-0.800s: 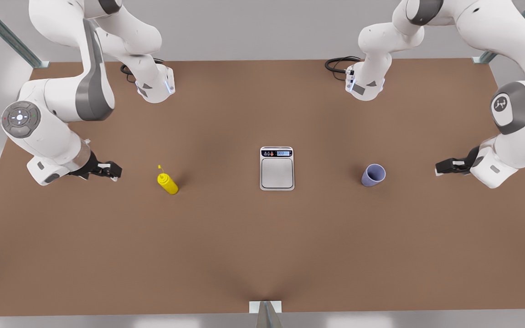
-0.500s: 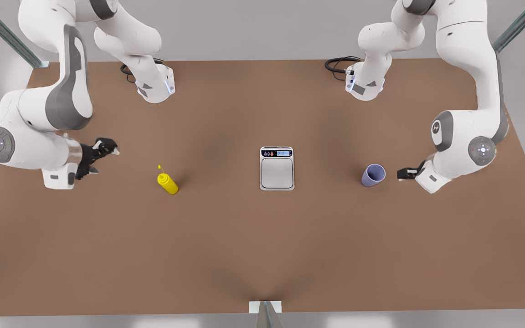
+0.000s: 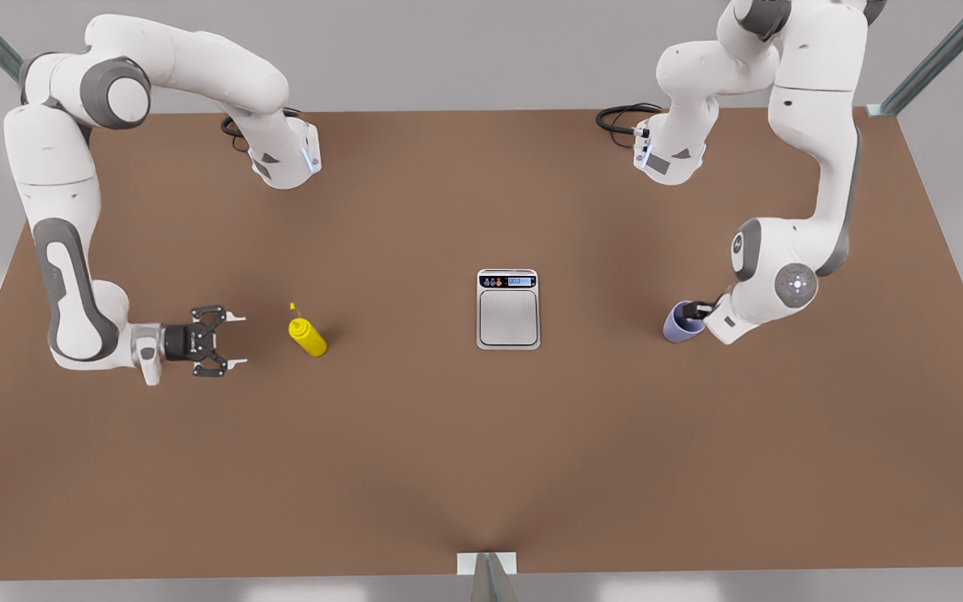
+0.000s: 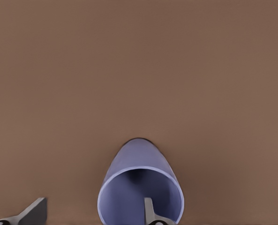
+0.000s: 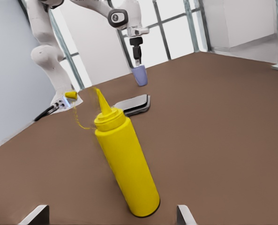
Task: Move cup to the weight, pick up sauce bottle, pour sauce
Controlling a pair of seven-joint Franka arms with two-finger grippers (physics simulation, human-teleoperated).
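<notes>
The lavender cup (image 3: 684,323) stands upright on the front view's right; the silver scale (image 3: 508,308) lies flat mid-table; the yellow sauce bottle (image 3: 308,334) stands upright on the left.

On the counter (image 3: 481,468), the weight (image 3: 508,308) sits at centre. The sauce bottle (image 3: 308,335) stands at its 9 o'clock, well apart; the right pincer (image 3: 235,339) lies just beyond, fingers spread. The cup (image 3: 682,323) stands at the weight's 3 o'clock, with the left pincer (image 3: 703,308) over its rim, one finger (image 4: 149,212) inside.
</notes>
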